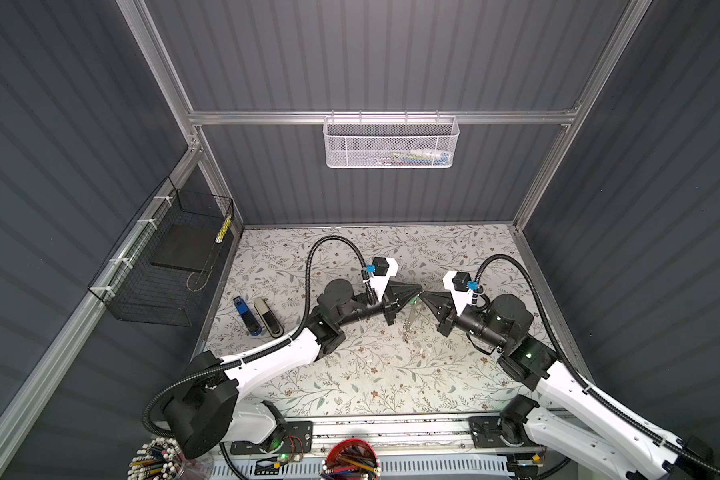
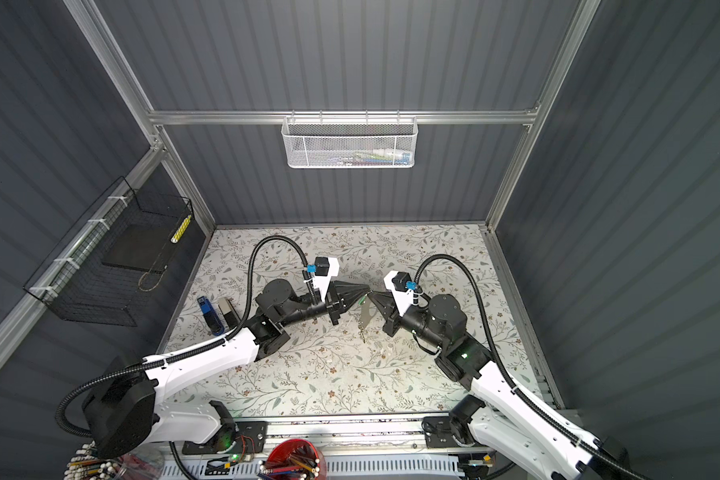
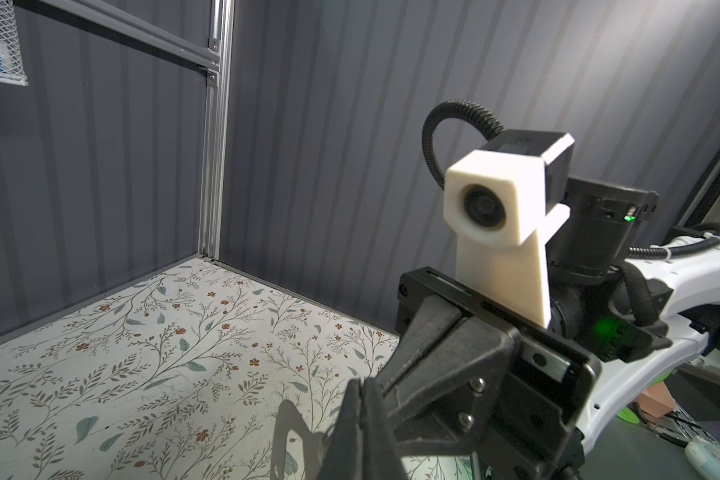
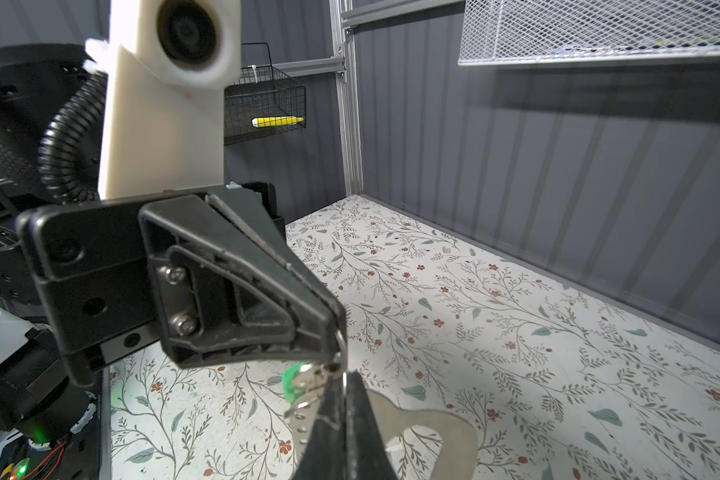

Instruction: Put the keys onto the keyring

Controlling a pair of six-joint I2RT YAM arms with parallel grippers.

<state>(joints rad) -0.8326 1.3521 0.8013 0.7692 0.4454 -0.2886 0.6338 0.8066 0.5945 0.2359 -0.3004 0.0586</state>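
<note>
The keyring point(image 4: 433, 419) is a flat plate of dull grey metal, oblong with rounded corners. It has a large curved cutout through its middle and small punched holes along one edge. It is held clear of the table point(image 1: 350, 374), above the table's centre. In both top views its long axis runs from the meeting gripper tips down toward the table's front edge, and small metal pieces dangle from its lower end. The right gripper point(image 4: 345, 409) is closed on the plate's upper edge, its black wedge-shaped fingers pressed together over the metal. The left gripper point(image 4: 336, 328), of the same ribbed black plastic with two bright screws in its side, is also closed. Its tips pinch a thin wire loop point(image 4: 341, 343) just beside the right gripper's tips. The green-tag key point(image 4: 310, 376), bright silver metal with a translucent green plastic tag, hangs directly under that loop, against the keyring's holed edge. Which way its blade points cannot be determined. A small pale object point(image 1: 422, 352) lies on the table just in front of the keyring and is too small to identify. The table surface is matte and pale, printed with grey-green leaves and small rust-red flowers. A blue stapler point(image 1: 246, 318) and a grey stapler point(image 1: 268, 318) lie side by side near the table's left edge, long axes running front to back.
</note>
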